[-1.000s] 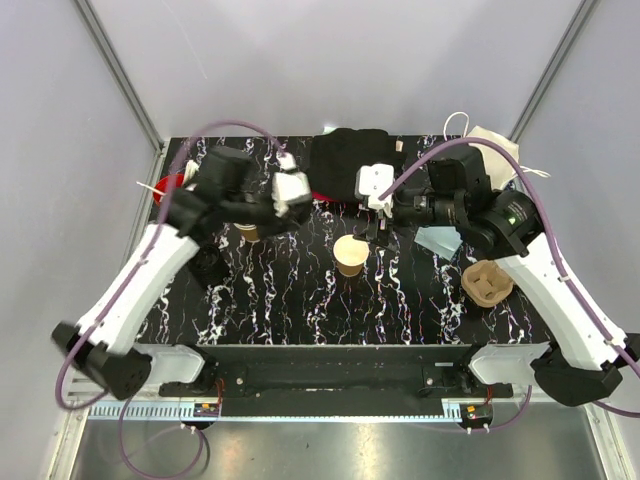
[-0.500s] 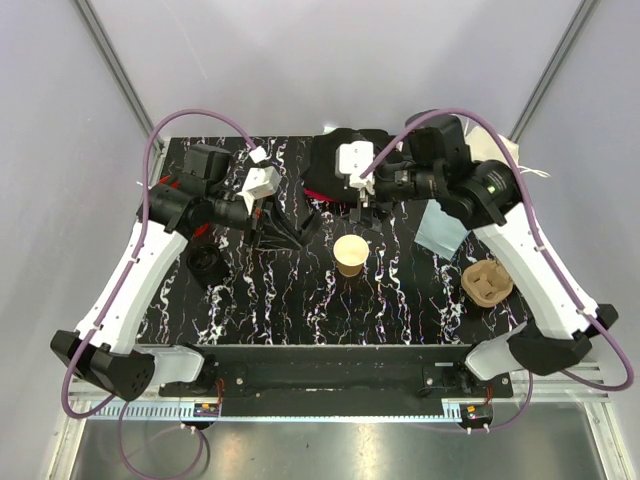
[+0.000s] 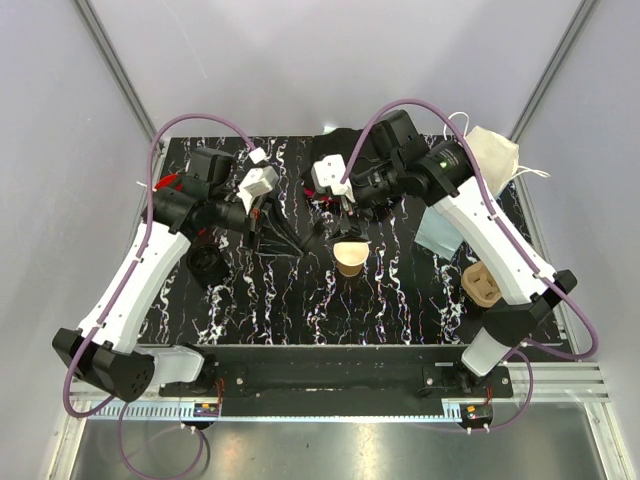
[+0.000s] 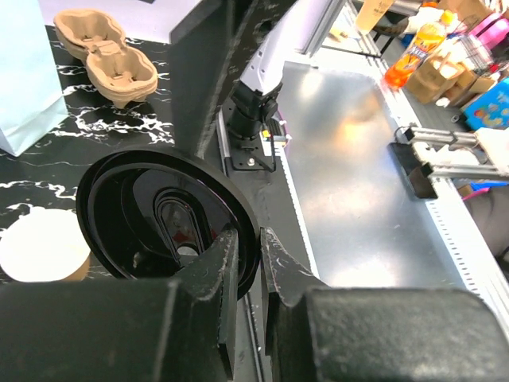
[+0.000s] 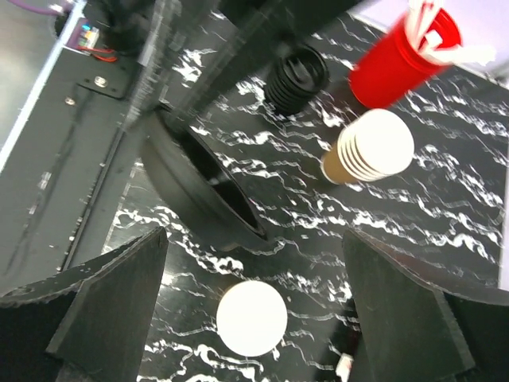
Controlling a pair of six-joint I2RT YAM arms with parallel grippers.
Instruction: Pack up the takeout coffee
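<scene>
One table [image 3: 400,300]: black marbled top. All the task's things sit on it or hang over it, and nothing is packed yet.
Left arm: comes in from the left edge, with its wrist turned toward the middle of the table.
Right arm: stretched across the far half, with its wrist above and just behind the cup.
Pale blue bag [image 3: 437,230]: stands right of centre, apart from the cup. You may take it as the likely place to pack into, though you cannot tell from these views whether it is open.
Pulp carrier [image 3: 484,282]: lies near the right edge, in front of the bag, with its wells empty.
Coffee cup [image 3: 350,256]: upright near the table's centre, with its mouth open and the pale inside showing. It has no lid on, and neither gripper touches it.
Black lid [image 4: 151,215]: off the table and tilted on edge, to the left of the cup and not over it.
Left gripper [image 4: 248,243]: pinched nearly together on the lid's rim.
Right gripper [image 3: 340,208]: fingers spread wide, with nothing between them.
Done: the cup is set out and one lid is in hand.
Remaining: you have to bring the lid over the cup and press it on, then move the closed cup to the carrier or the bag — by my reckoning you are early, under halfway.
</scene>
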